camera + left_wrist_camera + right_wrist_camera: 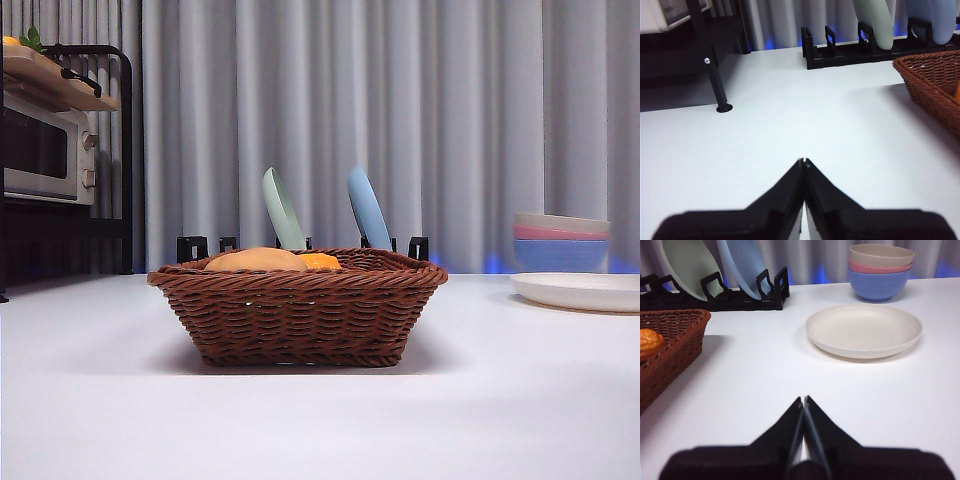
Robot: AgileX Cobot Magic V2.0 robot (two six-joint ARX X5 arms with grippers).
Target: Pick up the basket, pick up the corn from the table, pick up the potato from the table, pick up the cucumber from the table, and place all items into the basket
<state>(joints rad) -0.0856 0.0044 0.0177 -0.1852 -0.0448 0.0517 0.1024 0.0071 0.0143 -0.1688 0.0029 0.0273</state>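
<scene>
The basket (298, 305) sits flat on the white worktop (320, 420), in the middle of the front view, its braided rim level. Inside it, the tan potato (257, 260) rises just above the rim, and the orange corn (321, 262) lies just beside it, towards the blue plate's side. The right wrist view shows the ridged end of the corn inside the basket's corner. The cucumber cannot be seen in any view.

Behind the basket a black dish rack (300, 246) holds a pale green plate (283, 209) and a blue plate (368, 208), both standing tilted. To one side lie a shallow cream plate (864, 330) and, beyond it, a stack of bowls (881, 271): blue, pink, beige. On the opposite side a toaster oven (45, 150) stands on a black metal shelf frame (125, 160).

The left gripper (804, 161) hangs over bare worktop, apart from the basket, jaws pressed together with nothing between them. The right gripper (803, 399) is likewise over bare worktop between basket and cream plate, jaws together and empty.
</scene>
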